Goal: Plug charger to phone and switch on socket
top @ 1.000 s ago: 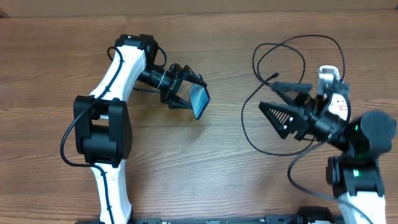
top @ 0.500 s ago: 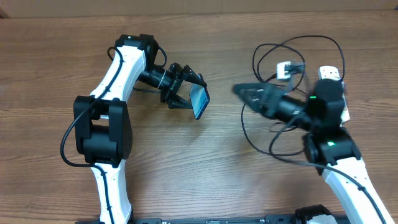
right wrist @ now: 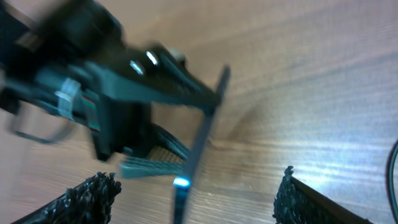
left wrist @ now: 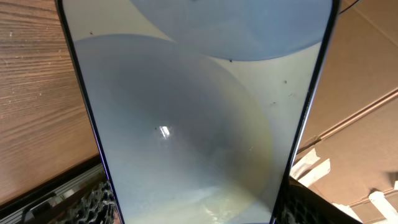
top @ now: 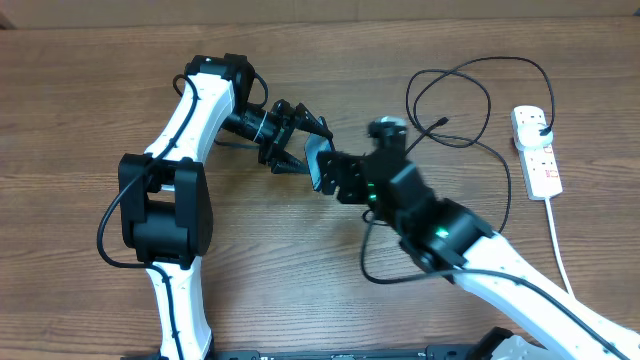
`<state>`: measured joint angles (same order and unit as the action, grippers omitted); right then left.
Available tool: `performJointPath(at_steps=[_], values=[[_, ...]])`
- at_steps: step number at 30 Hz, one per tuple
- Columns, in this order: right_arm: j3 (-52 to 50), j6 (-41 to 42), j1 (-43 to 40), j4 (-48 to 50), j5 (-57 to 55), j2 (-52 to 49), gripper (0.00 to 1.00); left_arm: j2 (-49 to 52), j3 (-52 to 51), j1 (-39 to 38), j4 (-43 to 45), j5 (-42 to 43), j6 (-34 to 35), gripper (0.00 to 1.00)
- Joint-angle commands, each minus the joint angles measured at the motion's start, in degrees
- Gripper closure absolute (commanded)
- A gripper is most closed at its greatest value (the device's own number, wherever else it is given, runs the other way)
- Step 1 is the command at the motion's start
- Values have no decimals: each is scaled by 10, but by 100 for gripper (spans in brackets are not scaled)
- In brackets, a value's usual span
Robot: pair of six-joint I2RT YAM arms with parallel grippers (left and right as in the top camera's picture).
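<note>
The left claw (top: 308,150) is pinched on the phone (top: 322,165) and holds it off the table (top: 80,100), a little left of the middle, standing on edge. In the left wrist view the pale screen (left wrist: 193,112) fills nearly everything, with a finger (left wrist: 99,202) at each lower corner.

The right arm stretches across from the near right, and its claw (top: 338,178) sits just beside the phone on the phone's right. From the right wrist the phone (right wrist: 202,143) shows as a thin dark edge, its near end between the two spread fingers (right wrist: 93,193); I can't tell if they touch it.

The charger (top: 470,80) lies looped on the table far right of the phone, its small tip (top: 441,122) loose on the wood. The socket (top: 537,150) lies at the far right, well apart from both claws.
</note>
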<state>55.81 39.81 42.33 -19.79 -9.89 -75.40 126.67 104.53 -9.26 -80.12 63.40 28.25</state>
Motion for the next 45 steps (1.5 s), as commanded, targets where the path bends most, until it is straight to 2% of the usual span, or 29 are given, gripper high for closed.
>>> performJointPath(at_steps=[1,8,17,20,25,34,36,38,39,42,45], values=[[10,-5,26,19,-31,-25,16,-1,15,3,1,21,-15,34],[9,-4,56,47,-91,-73,26,-1,15,3,1,21,-15,34],[9,-5,56,116,-113,-114,46,-1,15,3,0,20,-15,34],[9,-4,56,127,-113,-114,56,-1,15,3,0,20,-15,34],[9,-4,56,126,-113,-114,72,-1,15,3,0,20,-15,34],[9,-5,56,111,-106,-114,90,-1,15,3,1,20,-15,33],[9,-5,56,111,-106,-114,93,-1,15,3,7,20,-15,29],[9,-5,55,109,-107,-114,96,-1,15,4,13,21,-14,13],[9,-9,53,104,-113,-112,96,-1,15,9,19,23,-12,0],[9,-8,26,87,-141,-84,96,-1,24,33,30,27,-23,0],[9,58,-30,42,-140,-24,96,-14,62,58,1,21,-73,0]])
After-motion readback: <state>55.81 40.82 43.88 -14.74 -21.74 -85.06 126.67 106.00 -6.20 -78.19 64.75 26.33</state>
